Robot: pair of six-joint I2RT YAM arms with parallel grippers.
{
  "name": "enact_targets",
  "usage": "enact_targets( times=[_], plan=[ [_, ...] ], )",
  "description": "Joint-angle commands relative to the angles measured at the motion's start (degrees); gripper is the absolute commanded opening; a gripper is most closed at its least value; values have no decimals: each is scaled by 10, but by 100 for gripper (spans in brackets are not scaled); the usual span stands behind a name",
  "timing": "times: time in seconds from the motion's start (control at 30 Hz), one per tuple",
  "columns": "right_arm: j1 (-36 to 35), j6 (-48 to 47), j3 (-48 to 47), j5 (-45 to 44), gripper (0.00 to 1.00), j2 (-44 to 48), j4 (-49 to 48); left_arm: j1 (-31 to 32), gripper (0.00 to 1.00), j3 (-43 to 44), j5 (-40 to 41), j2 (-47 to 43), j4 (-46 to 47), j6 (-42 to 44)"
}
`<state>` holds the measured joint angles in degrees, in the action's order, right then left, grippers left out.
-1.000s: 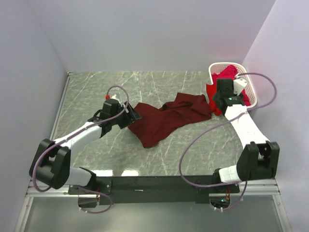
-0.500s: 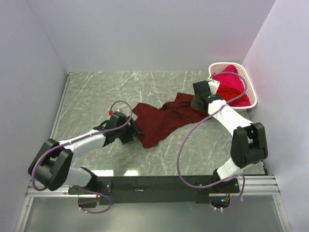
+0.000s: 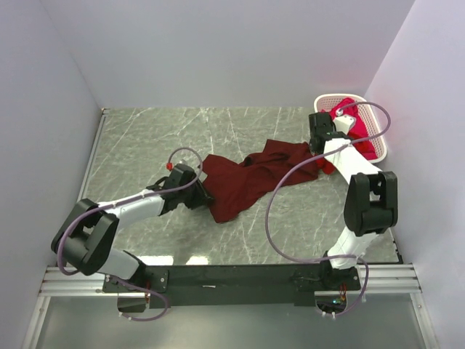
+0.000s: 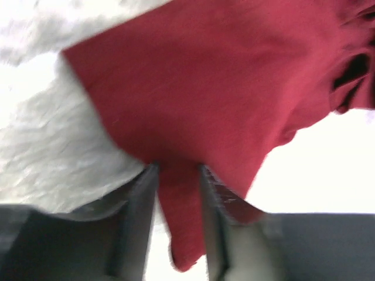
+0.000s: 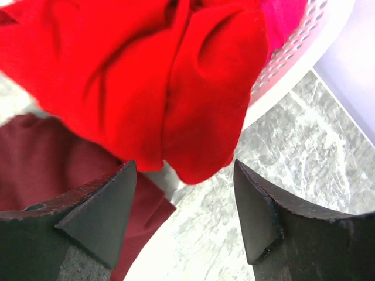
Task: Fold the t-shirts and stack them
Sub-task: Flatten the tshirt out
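A dark maroon t-shirt point(image 3: 254, 178) lies crumpled and stretched out across the middle of the table. My left gripper point(image 3: 206, 195) is at its near left corner, and the left wrist view shows its fingers point(image 4: 137, 219) closing on a flap of the maroon cloth point(image 4: 222, 99). Brighter red t-shirts point(image 3: 357, 138) fill a white basket point(image 3: 327, 102) at the far right, and one red shirt point(image 5: 176, 88) hangs over its rim. My right gripper point(image 3: 320, 145) hovers open and empty just below that hanging shirt, between the basket and the maroon shirt's right end point(image 5: 41, 158).
The white slotted basket point(image 5: 304, 50) stands in the far right corner against the right wall. Grey walls close off the back and both sides. Bare marble table point(image 3: 145, 138) shows to the left of the shirt and in front of it.
My left gripper moved down along the maroon shirt's left edge to its near corner. My right gripper swung from the basket onto the maroon shirt's right end, then back toward the basket.
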<state>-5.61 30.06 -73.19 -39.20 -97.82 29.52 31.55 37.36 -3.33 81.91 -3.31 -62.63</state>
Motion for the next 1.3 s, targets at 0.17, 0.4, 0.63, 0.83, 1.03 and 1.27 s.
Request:
enact_targets(
  times=[0.17, 0.4, 0.63, 0.83, 1.03, 1.27],
  plan=[
    [17, -11, -64, -17, 21, -53, -9, -46, 1, 75, 11, 26, 4, 27],
    [51, -17, -185, -21, 0, -54, 31, -100, 0, 160, 3, 20, -35, 48],
    [102, 2, -354, -78, 0, -82, 62, -127, 1, 244, -4, 9, -101, 90],
    [129, 33, -393, -37, 55, -152, 107, -126, 2, 228, -68, 20, -97, 107],
    [95, 12, -265, -34, 71, -57, 63, -114, 59, 132, -65, -9, -89, 86],
    [0, -17, -151, -5, 71, 50, 41, -57, 67, 38, -45, -47, -63, 19]
  ],
)
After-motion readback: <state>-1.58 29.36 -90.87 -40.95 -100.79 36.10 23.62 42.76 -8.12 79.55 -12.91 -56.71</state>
